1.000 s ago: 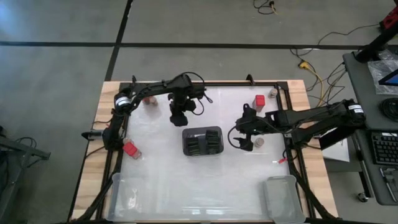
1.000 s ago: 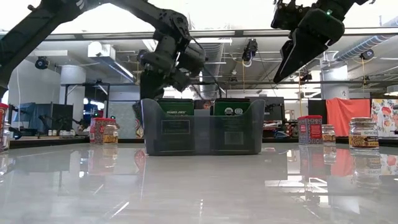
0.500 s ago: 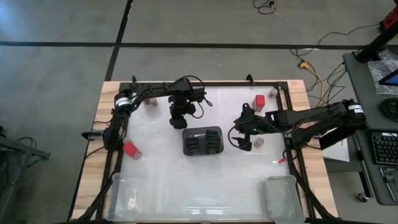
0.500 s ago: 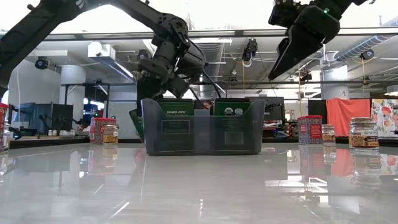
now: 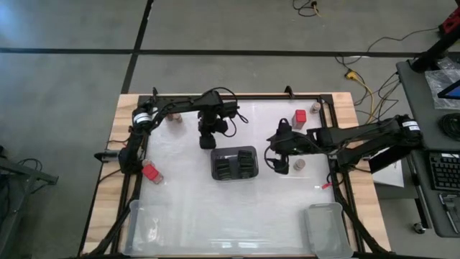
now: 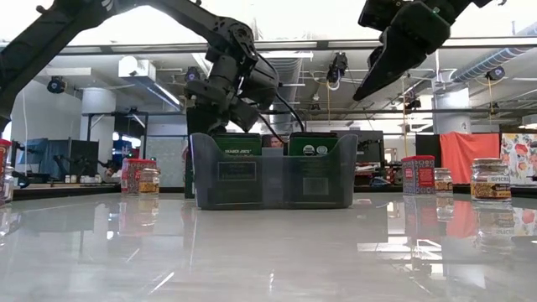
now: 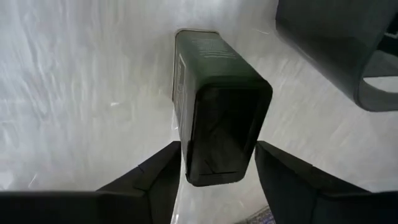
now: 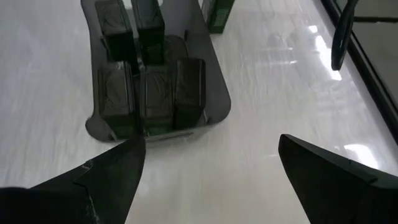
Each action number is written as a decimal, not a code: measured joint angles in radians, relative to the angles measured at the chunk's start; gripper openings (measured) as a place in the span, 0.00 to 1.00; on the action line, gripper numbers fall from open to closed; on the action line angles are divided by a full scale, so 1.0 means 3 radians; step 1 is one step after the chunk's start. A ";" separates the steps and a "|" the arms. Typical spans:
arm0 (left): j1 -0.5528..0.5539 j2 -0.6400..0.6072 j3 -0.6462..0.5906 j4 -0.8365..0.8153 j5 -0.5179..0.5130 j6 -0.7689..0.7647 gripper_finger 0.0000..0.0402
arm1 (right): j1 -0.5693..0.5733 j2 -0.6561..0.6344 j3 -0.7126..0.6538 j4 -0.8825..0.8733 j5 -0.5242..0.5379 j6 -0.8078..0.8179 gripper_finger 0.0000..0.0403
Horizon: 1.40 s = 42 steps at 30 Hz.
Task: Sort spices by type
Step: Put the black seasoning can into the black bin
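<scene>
A robotics lab, clearly: the wood-edged table (image 5: pixel 115 151) stands on a grey concrete floor (image 5: pixel 65 79) crossed by dark lines, loose cables (image 5: pixel 359 68) trail nearby, and exposed ceiling ducts (image 6: pixel 147 71) hang over rows of monitors (image 6: pixel 59 155).

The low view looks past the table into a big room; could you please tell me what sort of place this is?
Most likely a robotics lab or open workshop. Exposed ceiling ducts and strip lighting run overhead, monitors stand on benches behind, and in the high view cables trail across a bare concrete floor beside the table.

Dark tin (image 7: pixel 214 118) label unreadable, holder (image 7: pixel 339 53) cut off by edge
</scene>
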 joint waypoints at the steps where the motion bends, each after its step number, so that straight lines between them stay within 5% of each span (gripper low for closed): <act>1: 0.0001 -0.0012 0.0000 -0.0023 0.0000 0.0011 0.47 | 0.0000 0.0015 0.0000 0.0037 0.0000 -0.0027 0.89; 8: -0.0007 -0.0349 -0.0054 -0.0198 -0.0002 0.0004 0.47 | 0.0000 0.0222 0.0161 0.0192 0.0001 -0.0201 0.89; 13: -0.0027 -0.0690 -0.0566 -0.0107 -0.0238 0.0033 0.47 | -0.0001 0.0407 0.0365 0.0192 0.0003 -0.0287 0.89; 20: -0.0030 -0.1209 -0.1558 0.1051 -0.0510 0.0020 0.41 | -0.0001 0.0627 0.0557 0.0187 0.0005 -0.0460 0.89; 27: -0.0031 -0.1617 -0.2101 0.1757 -0.0507 0.0031 0.15 | -0.0006 0.0744 0.0717 0.0080 0.0004 -0.0510 0.89; 32: -0.0031 -0.1650 -0.2326 0.2093 -0.0291 0.0049 0.01 | -0.0006 0.0761 0.0760 0.0033 0.0005 -0.0510 0.89; 42: -0.0037 -0.1601 -0.2335 0.2867 -0.0009 0.0057 0.00 | -0.0023 0.0761 0.0769 0.0031 0.0004 -0.0536 0.89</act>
